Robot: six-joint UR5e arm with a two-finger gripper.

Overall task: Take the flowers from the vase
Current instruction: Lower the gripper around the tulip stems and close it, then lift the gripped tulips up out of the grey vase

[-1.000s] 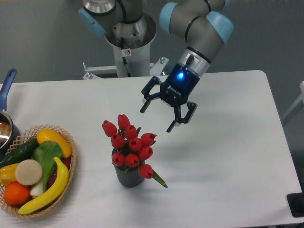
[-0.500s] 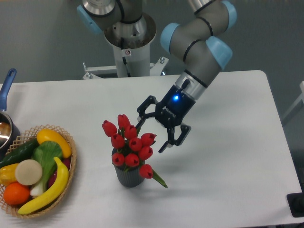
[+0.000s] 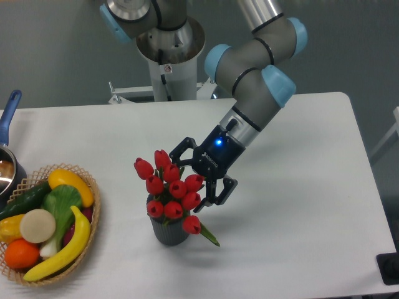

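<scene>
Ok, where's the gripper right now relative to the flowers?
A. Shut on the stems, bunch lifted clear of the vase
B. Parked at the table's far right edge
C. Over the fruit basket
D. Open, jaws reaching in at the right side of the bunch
D: the gripper is open with its fingers spread beside the flowers, which sit in the vase.

My gripper (image 3: 190, 179) open, jaws straddling the right side of the flowers (image 3: 169, 188); buds crowd both fingers. Vase (image 3: 167, 228) directly below. Bare counter (image 3: 299, 205) to the right and front gives free passage. Fruit basket (image 3: 92, 205) blocks the left; pan (image 3: 9, 163) at far left edge.
</scene>
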